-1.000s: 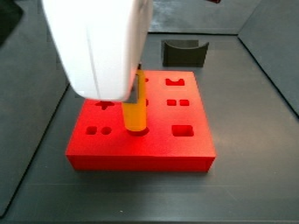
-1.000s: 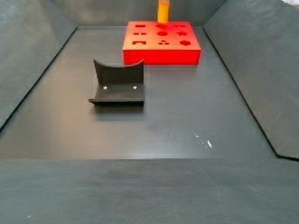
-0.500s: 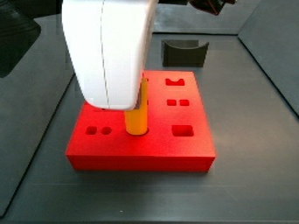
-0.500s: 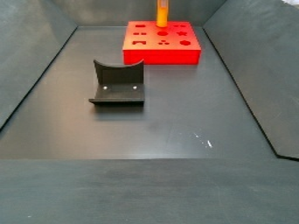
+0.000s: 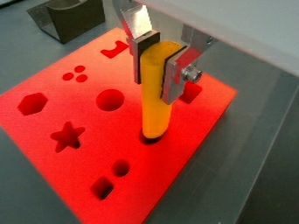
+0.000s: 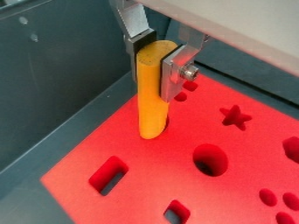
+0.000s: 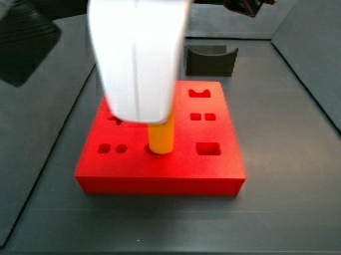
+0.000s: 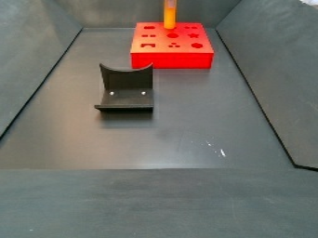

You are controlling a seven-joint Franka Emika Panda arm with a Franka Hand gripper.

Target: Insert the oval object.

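The oval object (image 5: 156, 105), a slim orange-yellow peg, is held upright with its lower end over the edge of a hole of the red block (image 5: 70, 166). My gripper (image 5: 159, 66) is right above the block, shut on the peg's upper part, with a pad against each side. Both wrist views show this grip; the gripper (image 6: 158, 63), the peg (image 6: 152, 101) and the red block (image 6: 233, 192) appear there too. In a side view the peg (image 7: 160, 137) shows below the white hand (image 7: 138, 60), which hides the fingers. In a side view only the peg (image 8: 169, 11) shows above the block (image 8: 174, 54).
The dark grey curved holder (image 8: 125, 88) lies on the floor, well apart from the red block; it also shows in a side view (image 7: 209, 58) and a wrist view (image 5: 70, 17). Dark walls enclose the floor. The block has several other shaped holes.
The white hand has shifted sideways over the block, to the right in a side view. The peg stays gripped and upright, moved slightly with the hand.
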